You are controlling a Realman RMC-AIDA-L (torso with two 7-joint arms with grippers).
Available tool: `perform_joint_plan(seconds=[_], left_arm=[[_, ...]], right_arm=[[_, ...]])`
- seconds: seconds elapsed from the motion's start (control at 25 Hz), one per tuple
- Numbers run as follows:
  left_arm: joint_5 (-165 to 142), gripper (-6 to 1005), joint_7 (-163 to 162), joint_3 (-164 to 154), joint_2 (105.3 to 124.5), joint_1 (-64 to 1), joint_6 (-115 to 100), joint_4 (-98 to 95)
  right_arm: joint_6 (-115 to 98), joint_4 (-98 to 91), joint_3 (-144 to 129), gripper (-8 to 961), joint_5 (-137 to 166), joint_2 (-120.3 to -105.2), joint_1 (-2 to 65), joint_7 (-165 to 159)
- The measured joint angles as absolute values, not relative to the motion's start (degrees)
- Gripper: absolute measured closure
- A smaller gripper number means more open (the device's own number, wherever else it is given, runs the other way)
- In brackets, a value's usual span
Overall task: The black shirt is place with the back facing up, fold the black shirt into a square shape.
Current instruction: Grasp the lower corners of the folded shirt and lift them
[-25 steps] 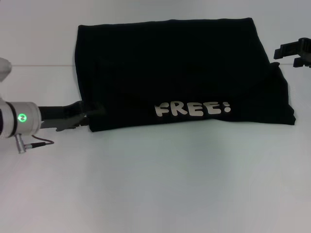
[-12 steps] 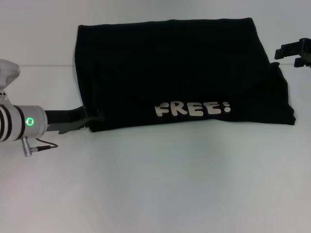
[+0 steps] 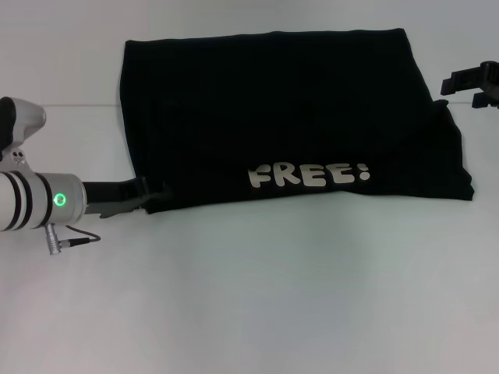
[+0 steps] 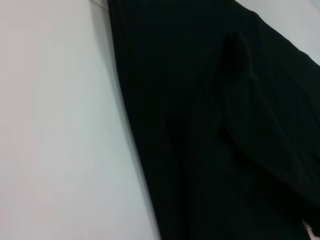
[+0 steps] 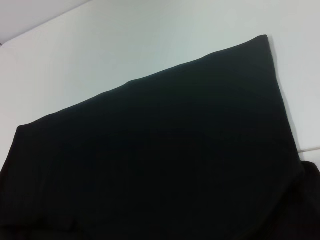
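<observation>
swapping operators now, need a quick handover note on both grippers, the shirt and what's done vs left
Left gripper: low at the near left corner of the black shirt, fingertips at the cloth edge; whether it grips is unclear.
Right gripper: idle, off the shirt's far right edge, holding nothing.
Shirt: lies flat on the white table, already folded into a wide rectangle, "FREE!" print showing near the front edge.
Done: first folds.
Left: probably fold the left side across to the right to make a square.
</observation>
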State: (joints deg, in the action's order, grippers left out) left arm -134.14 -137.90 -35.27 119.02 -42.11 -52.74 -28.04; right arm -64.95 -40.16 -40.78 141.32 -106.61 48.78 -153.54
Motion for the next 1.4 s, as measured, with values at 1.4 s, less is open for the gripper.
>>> perform_joint_plan(seconds=[1.4], left_arm=[[-132.8,568,-136.0,-36.5,120.23,-43.7,-50.3,-27.6]], right_arm=[[-65.3,-40.2,-40.0,233,141.1,-106.34,48.1,-153.3]])
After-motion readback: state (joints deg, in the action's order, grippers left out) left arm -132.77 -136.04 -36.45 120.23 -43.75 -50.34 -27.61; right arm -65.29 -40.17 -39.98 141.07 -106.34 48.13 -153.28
